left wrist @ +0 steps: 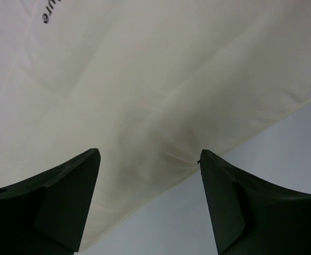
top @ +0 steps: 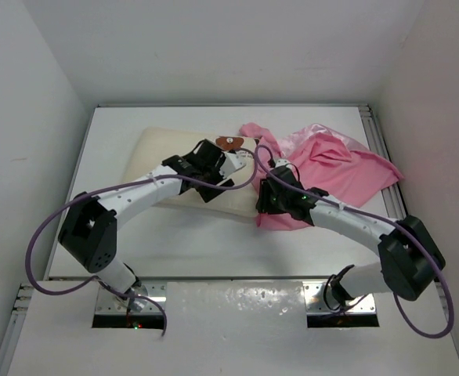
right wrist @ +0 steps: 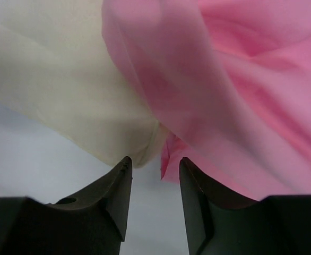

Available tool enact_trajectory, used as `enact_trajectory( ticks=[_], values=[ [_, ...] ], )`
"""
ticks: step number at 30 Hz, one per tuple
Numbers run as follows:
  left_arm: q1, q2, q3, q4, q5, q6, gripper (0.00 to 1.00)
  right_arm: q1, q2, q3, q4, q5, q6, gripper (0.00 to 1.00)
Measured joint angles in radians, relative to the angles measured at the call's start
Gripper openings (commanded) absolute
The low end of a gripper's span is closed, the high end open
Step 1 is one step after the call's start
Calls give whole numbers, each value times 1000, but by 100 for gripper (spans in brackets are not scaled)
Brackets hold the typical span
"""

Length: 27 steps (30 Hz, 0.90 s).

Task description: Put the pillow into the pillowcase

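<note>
The cream-white pillow (top: 160,149) lies flat on the table's middle, its brown mark (top: 228,143) near the far right edge. The pink satin pillowcase (top: 335,168) lies crumpled to its right, overlapping the pillow's right corner. My left gripper (top: 214,188) is open over the pillow's near edge; in the left wrist view the pillow (left wrist: 145,79) fills the frame and its edge runs between the open jaws (left wrist: 149,159). My right gripper (top: 262,200) is open and empty at the near corner where the pillow (right wrist: 54,85) meets the pillowcase (right wrist: 240,90), with the jaws (right wrist: 155,162) just short of both.
White walls enclose the table on the left, back and right. A metal rail (top: 382,149) runs along the right edge. Purple cables (top: 41,235) loop off both arms. Bare white table (top: 206,243) lies in front of the pillow.
</note>
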Motion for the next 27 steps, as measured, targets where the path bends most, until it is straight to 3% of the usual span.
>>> enact_trajectory(
  ticks=[2,5,9,27],
  values=[
    [8,0,-14,40,-5,-21,75,19,25,0,13,16,19,33],
    [9,0,-43,96,-19,-50,75,36,58,-5,27,39,64,32],
    [9,0,-77,124,-26,-83,76,54,71,-22,36,76,109,38],
    [12,63,-79,180,-55,-150,76,73,93,-170,243,111,133,43]
  ],
)
